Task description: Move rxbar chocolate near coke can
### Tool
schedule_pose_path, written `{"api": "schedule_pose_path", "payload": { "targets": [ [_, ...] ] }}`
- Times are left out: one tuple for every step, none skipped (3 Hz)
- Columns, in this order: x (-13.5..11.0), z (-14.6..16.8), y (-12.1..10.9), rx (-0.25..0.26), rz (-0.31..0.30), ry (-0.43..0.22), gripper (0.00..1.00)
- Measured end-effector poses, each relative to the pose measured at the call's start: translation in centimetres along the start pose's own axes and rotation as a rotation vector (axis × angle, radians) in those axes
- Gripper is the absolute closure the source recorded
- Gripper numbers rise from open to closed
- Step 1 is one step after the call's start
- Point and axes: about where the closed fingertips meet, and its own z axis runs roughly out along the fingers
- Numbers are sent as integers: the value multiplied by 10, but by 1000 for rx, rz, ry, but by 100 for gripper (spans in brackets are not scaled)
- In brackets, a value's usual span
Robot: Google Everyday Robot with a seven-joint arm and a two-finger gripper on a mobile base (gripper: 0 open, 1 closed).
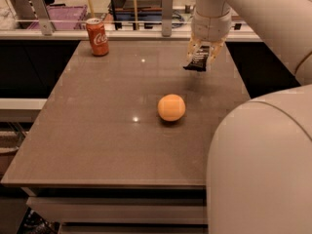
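The coke can stands upright at the table's far left corner, red-orange with white script. My gripper hangs over the far right part of the table, shut on the rxbar chocolate, a small black wrapper bar with white text that is lifted above the tabletop. The bar hangs between the fingers, well to the right of the can.
A round orange fruit lies near the middle of the brown table. A rail with posts and a purple bin runs behind the far edge. My arm's large white body fills the lower right.
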Motion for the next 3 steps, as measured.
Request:
{"api": "schedule_pose_path", "payload": {
  "targets": [
    [-2,-14,14,-1,-30,-26,100],
    [-4,-27,38,6,-82,-56,100],
    [-6,-38,67,12,-139,-82,100]
  ]
}}
